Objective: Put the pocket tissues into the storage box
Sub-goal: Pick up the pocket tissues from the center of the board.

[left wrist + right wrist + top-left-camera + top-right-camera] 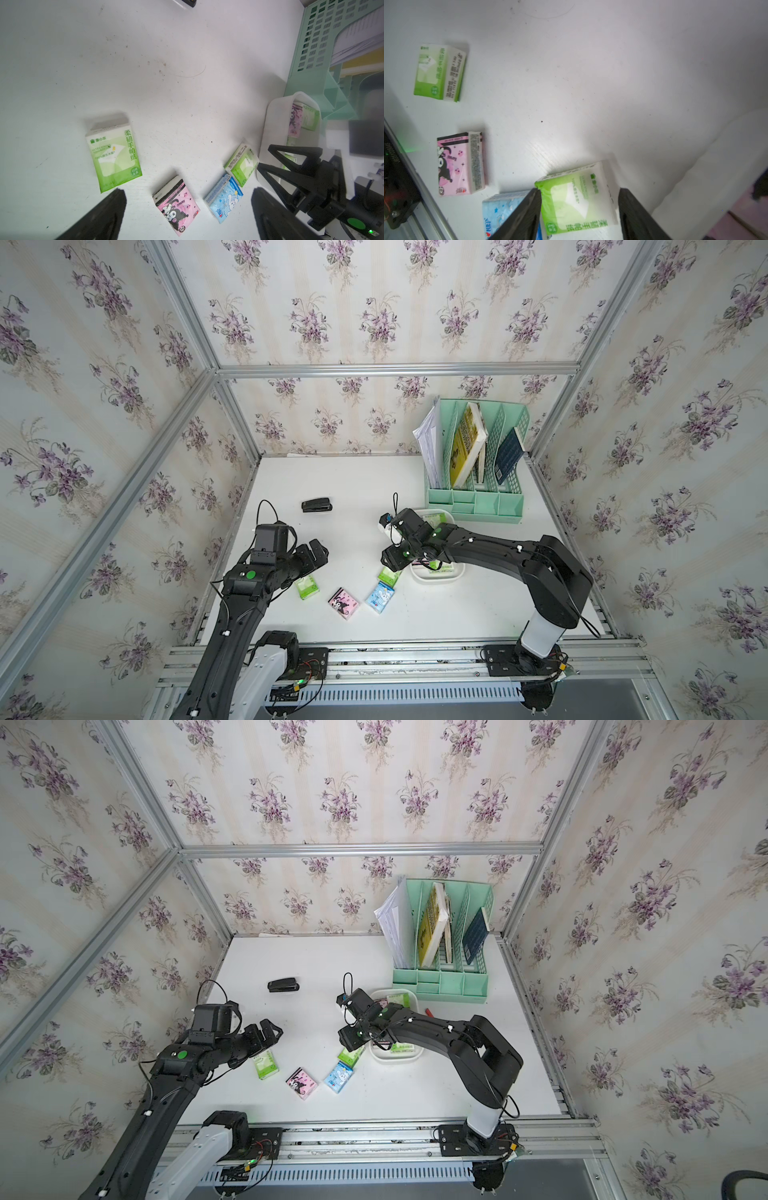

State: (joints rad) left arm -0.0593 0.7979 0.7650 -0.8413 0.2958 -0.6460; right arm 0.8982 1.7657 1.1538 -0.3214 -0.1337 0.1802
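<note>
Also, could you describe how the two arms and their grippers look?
Both are alike. The left arm and right arm are black with rounded shells, and each has a white segment by its base. A round green sticker sits near each wrist. Thin black cables run outside, tied by white clips. The left gripper and right gripper are black; the right's fingers are hollow triangular frames.

In the left wrist view the light green pack (114, 155) carries the brand 象小家, the vertical title 柔韧手帕纸, a faint "ULTRA-STRONG" and a round badge 自然无香. A second green pack (579, 199) shows the same title sideways in the right wrist view. The pink pack (176, 205) appears to read "Kuromi". The lettering on the blue pack (223, 197) is too blurred to read.
</note>
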